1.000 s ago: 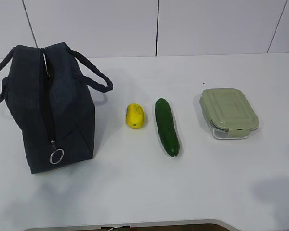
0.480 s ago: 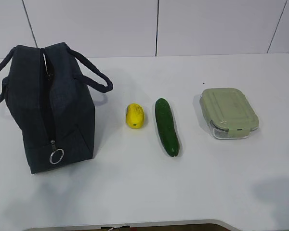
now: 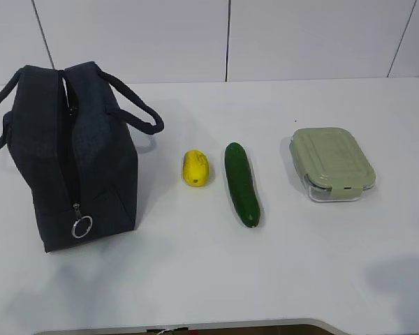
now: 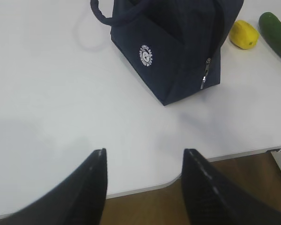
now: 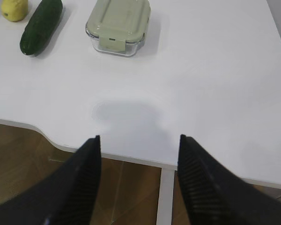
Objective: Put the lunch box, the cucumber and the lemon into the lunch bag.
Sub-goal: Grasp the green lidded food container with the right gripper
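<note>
We see a white table (image 3: 195,279) with four things in a row, seen from the ext. view. On the left stands the bag (image 3: 73,157), upright, its long axis running from near edge to far edge; the zipper goes over the top and down the near end, with the ring pull (image 3: 82,227) hanging low on that end. The zipper looks open. One handle (image 3: 136,108) falls to the right side.

Right of the bag, apart from it, lies the lemon (image 3: 195,168), long axis approx. near-to-far, dark spot at the near end. Just beside it is the cucumber (image 3: 241,183), also lying near-to-far, its near tip turned a bit to the right. They do not touch.

Well to the right is the box (image 3: 332,163), lid on, flat on the table, long axis near-to-far with a small tilt, the lid tab at the near side.

The left claw (image 4: 145,187) hangs over the near table edge, in front of the bag, fingers apart, nothing between them. The right claw (image 5: 138,178) is also spread and holds nothing, over the near edge in front of the box.
</note>
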Controlling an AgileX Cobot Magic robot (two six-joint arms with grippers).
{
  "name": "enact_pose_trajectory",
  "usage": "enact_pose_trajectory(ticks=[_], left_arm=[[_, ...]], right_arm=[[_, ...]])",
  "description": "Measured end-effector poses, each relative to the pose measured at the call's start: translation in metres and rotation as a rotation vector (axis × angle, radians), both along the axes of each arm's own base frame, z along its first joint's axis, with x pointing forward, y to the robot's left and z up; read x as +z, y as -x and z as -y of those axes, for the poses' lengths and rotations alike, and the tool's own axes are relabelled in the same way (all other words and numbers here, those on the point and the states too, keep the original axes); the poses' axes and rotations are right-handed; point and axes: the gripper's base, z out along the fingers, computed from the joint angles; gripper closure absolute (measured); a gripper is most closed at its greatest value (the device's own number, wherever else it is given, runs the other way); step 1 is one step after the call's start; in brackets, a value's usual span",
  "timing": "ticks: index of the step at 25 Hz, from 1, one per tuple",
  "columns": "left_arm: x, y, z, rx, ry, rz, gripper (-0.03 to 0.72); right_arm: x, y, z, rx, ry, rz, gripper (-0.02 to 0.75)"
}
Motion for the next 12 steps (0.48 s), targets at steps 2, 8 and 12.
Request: enact_pose_trajectory(ticks=[2, 8, 12], left_arm=[[0.0, 0.0, 0.0, 0.0, 0.0, 0.0, 0.319], [0.0, 0.0, 0.0, 0.0, 0.0, 0.0, 0.319], [0.0, 0.0, 0.0, 0.0, 0.0, 0.0, 0.32]], right_arm=[[0.0, 0.0, 0.0001, -0.001, 0.001, 0.0, 0.311], [0.0, 0.0, 0.0001, -0.003, -0.002, 0.0, 0.311], [0.004, 0.0017, -0.0003, -0.01, -0.024, 0.014, 0.301]])
